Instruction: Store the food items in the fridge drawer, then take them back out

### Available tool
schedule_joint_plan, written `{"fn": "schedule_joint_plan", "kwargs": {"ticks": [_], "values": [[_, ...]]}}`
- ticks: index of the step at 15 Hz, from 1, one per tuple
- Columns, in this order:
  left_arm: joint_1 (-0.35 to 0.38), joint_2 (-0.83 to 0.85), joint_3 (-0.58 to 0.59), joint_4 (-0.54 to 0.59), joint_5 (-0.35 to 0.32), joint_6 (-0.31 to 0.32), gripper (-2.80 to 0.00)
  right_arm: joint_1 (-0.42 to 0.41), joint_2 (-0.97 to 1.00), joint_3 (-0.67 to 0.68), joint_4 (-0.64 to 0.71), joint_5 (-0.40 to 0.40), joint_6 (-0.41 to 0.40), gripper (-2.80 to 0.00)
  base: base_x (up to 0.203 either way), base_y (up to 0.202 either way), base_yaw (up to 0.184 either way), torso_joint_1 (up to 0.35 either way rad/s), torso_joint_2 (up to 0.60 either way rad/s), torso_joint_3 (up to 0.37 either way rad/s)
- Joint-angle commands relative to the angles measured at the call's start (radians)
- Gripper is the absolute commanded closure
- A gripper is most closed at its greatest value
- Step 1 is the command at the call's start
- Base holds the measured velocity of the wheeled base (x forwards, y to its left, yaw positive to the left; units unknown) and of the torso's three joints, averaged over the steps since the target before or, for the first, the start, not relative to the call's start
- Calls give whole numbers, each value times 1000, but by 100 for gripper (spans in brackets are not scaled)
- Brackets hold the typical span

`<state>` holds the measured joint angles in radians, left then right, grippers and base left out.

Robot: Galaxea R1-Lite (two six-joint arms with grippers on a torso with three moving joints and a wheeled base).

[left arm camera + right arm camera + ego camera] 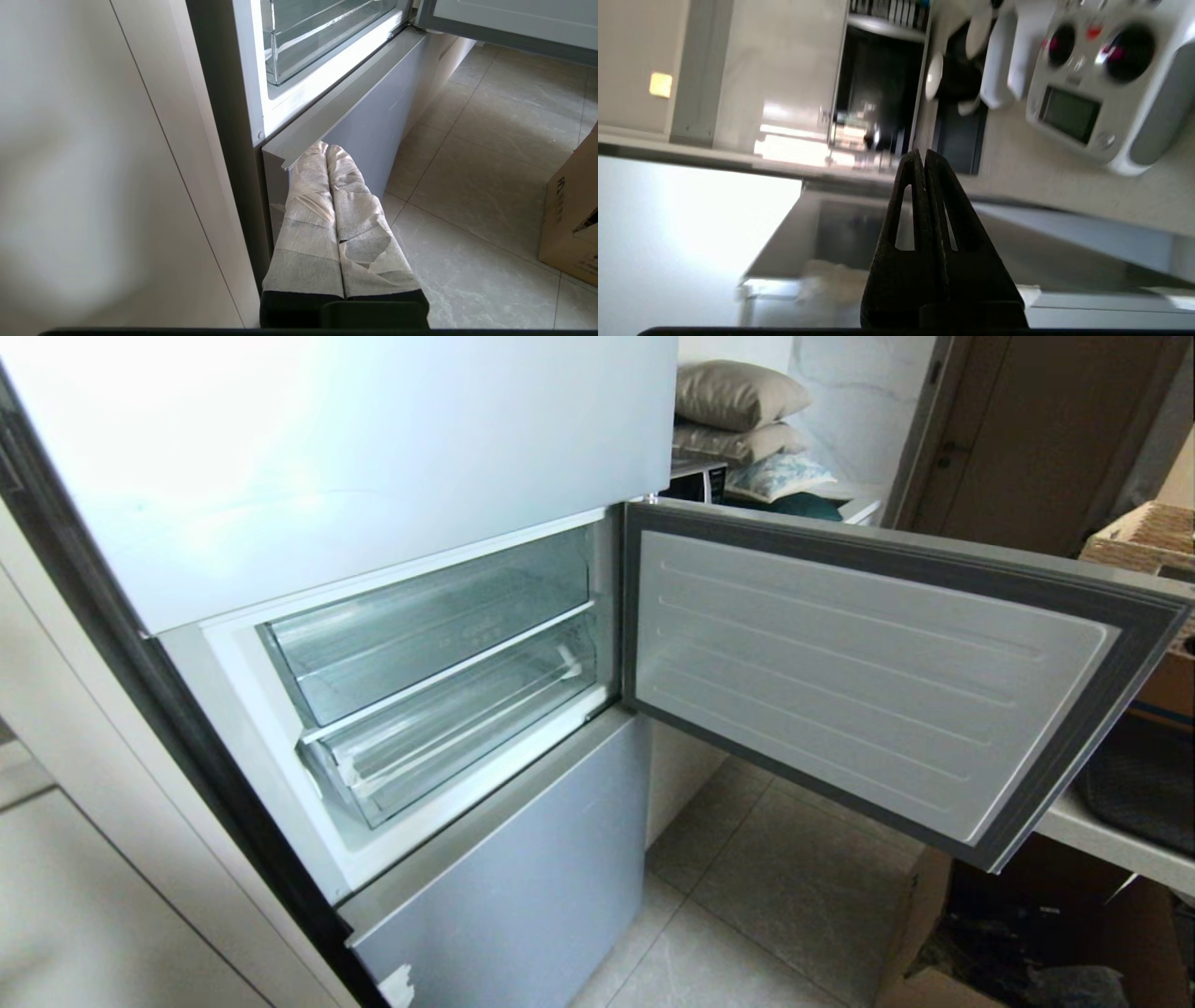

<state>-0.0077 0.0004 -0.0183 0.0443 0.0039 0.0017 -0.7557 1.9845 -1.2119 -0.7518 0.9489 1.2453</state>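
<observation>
The food items are out of view in every frame. The fridge's middle compartment stands open, with two clear bins inside. The lower, shallower one is the fridge drawer (pixel 448 747), pushed in and with nothing in it; its corner also shows in the left wrist view (pixel 322 46). Neither arm appears in the head view. My left gripper (pixel 327 147) is shut, with its tape-wrapped fingers pressed together low beside the fridge's grey bottom panel (pixel 373 135). My right gripper (pixel 920 154) is shut on nothing, its dark fingertips touching, and faces a counter with a white appliance (pixel 1092 93).
The compartment door (pixel 868 681) swings wide to the right, over the tiled floor (pixel 747 896). The taller clear bin (pixel 420 625) sits above the drawer. Cardboard boxes stand at the lower right (pixel 934 943) (pixel 570 214). A white cabinet wall (pixel 93 186) flanks the fridge on the left.
</observation>
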Motion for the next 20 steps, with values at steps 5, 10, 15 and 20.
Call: {"fn": "schedule_joint_plan", "kwargs": {"ticks": [5,10,15,20], "values": [[0,0,0,0,1,0,0,106,-40,129,19,72,-7,0,0,0,0,0,0,0],[0,0,0,0,1,0,0,177,-279,503,17,92,-241,0,0,0,0,0,0,0],[0,0,0,0,0,1,0,478,-538,734,20,50,-395,0,0,0,0,0,0,0],[0,0,0,0,1,0,0,1079,-429,590,58,-496,-460,0,0,0,0,0,0,0]]}}
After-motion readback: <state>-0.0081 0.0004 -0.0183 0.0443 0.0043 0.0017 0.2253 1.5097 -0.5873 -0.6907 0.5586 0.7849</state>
